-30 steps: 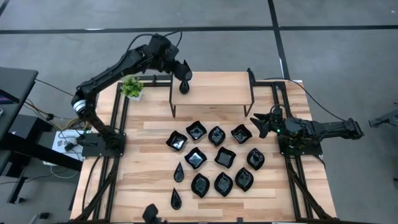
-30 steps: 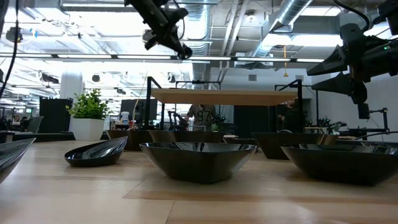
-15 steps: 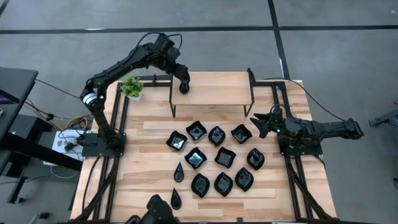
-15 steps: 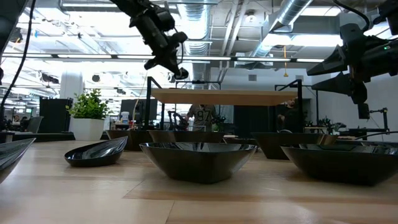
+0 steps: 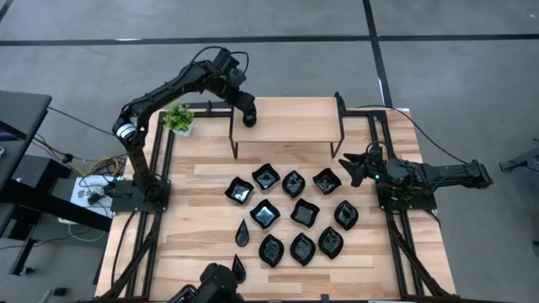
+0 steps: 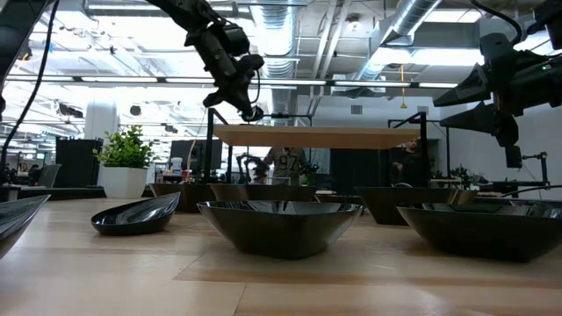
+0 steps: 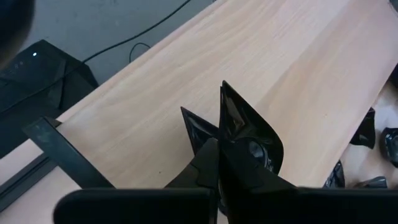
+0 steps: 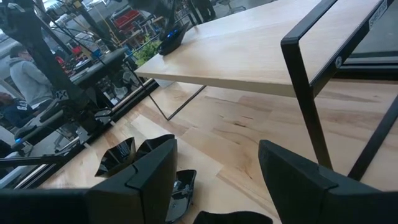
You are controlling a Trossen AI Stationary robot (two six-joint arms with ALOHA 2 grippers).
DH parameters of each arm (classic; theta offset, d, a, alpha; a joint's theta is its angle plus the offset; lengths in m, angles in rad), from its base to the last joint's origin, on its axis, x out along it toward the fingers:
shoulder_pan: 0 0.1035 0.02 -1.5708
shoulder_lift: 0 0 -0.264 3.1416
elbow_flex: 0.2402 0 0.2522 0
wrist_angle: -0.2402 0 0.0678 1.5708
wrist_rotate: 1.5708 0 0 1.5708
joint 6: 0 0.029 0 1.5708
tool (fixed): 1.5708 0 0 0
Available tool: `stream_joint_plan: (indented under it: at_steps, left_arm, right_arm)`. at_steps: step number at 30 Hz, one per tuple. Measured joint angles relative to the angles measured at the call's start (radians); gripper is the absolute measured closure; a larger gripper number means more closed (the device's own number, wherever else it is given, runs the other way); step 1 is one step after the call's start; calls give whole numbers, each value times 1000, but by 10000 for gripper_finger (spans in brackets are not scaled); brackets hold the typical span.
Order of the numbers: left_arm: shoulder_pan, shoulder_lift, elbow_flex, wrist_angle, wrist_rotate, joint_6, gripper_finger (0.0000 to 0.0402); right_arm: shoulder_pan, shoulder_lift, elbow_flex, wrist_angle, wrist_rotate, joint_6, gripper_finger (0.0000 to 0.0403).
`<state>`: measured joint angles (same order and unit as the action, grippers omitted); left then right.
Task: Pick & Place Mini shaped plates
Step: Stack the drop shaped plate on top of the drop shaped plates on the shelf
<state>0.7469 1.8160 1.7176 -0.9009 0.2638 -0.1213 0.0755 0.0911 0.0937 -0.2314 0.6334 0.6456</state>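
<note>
My left gripper (image 5: 249, 117) is over the left end of the raised wooden shelf (image 5: 295, 118) at the far side, shut on one small glossy black plate (image 7: 249, 134). In the low view it (image 6: 248, 111) hangs just above the shelf top (image 6: 320, 135). Several more black plates (image 5: 290, 215) rest on their undersides on the table in front of the shelf, with two slim teardrops (image 5: 242, 233) at the cluster's left. My right gripper (image 5: 350, 168) waits open at the table's right edge, its fingers wide apart in its wrist view (image 8: 214, 180). My left gripper pinches the black plate between its two fingers, coming from above and slanting down. The plate stands on edge, its pointed end (image 7: 223, 87) sticking out beyond the fingertips toward the shelf. Whether that end touches the shelf top cannot be told.
A small green plant in a white pot (image 5: 178, 119) stands left of the shelf, close to the left arm. The shelf stands on black metal legs (image 5: 234, 139). A dark camera mount (image 5: 215, 284) sits at the near edge. Apart from a second black plate at its left end, the shelf top (image 5: 312, 114) is bare wood.
My left gripper has come down toward the shelf's left end, still shut on the plate, and now hangs just above the shelf top. It has hardly moved sideways. The right arm and the plates on the table have kept still.
</note>
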Motion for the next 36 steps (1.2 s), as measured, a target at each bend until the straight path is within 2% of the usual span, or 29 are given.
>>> stream_joint_plan:
  at_steps: [18,29,36]
  left_arm:
    - [7,0,-1,5,-32,-13,398]
    - [4,0,-49,40,-24,-52,398]
    - [5,0,-49,38,37,-70,398]
  right_arm:
    - [0,0,0,0,0,0,182]
    - [0,0,0,0,0,0,182]
    - [0,0,0,0,0,0,182]
